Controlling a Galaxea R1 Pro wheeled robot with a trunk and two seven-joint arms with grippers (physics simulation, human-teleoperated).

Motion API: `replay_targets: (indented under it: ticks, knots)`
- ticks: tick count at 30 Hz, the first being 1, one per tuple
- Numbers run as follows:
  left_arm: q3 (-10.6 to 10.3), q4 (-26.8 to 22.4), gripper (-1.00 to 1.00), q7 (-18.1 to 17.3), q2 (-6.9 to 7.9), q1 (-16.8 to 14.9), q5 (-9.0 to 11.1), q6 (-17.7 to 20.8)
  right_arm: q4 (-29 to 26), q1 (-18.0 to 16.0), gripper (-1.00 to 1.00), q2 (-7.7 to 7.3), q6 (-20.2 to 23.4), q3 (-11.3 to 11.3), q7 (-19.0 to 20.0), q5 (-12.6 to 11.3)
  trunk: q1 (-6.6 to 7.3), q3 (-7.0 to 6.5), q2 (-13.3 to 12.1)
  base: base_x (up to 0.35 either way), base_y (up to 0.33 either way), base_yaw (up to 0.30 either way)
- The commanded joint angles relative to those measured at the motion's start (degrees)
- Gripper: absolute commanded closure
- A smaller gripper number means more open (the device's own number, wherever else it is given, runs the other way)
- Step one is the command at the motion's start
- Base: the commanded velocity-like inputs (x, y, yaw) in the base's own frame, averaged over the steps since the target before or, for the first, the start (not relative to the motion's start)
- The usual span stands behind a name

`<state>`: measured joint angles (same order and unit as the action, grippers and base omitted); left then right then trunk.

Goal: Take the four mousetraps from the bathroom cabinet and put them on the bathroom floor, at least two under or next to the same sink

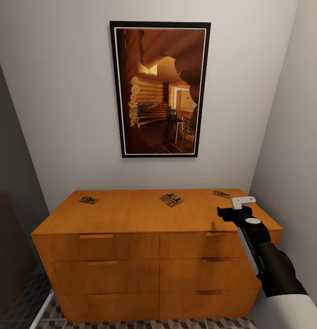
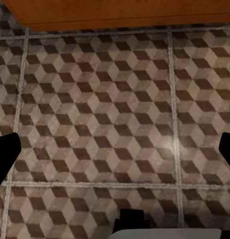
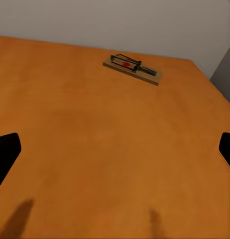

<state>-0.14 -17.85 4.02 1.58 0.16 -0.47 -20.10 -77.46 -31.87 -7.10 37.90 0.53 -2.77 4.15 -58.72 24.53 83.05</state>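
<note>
The orange-brown cabinet (image 1: 131,217) stands against the wall, with mousetraps lying flat on its top. One mousetrap (image 1: 88,199) is at the back left, two (image 1: 171,199) lie side by side at the back middle, and one (image 1: 221,194) is at the back right. My right gripper (image 1: 229,213) hovers over the cabinet's right end, just short of that right trap. Its wrist view has the trap (image 3: 132,69) ahead, and the gripper (image 3: 115,154) is open and empty. My left gripper (image 2: 115,149) is open over the bathroom floor (image 2: 105,124).
A framed picture (image 1: 159,89) hangs on the wall above the cabinet. A grey wall (image 1: 295,137) closes in tight on the right and a dark surface (image 1: 12,256) on the left. The cabinet's base (image 2: 115,12) meets the patterned tiles.
</note>
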Motion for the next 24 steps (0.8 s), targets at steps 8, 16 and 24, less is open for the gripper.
replay_targets:
  ticks: [8, 16, 24]
  knots:
    - [-0.03, -0.08, -1.0, 0.19, 0.0, 0.02, -0.02, -0.49, 0.14, -0.03, -1.0, -0.02, 0.33, 0.08, 0.05, 0.42, -0.01, 0.05, 0.03, 0.019, -0.028, 0.0]
    - [-0.03, 0.15, -1.0, 0.17, 0.0, 0.02, 0.02, -2.12, 0.27, -0.03, -1.0, 0.04, 0.33, 0.09, 0.03, 0.42, -0.01, 0.05, 0.03, 0.001, -0.002, 0.0]
    - [-0.03, 0.25, -1.0, 0.17, 0.0, 0.02, 0.03, -2.3, 0.73, -0.03, -1.0, 0.06, 0.31, 0.09, 0.05, 0.42, -0.01, 0.05, 0.03, 0.075, -0.079, 0.0]
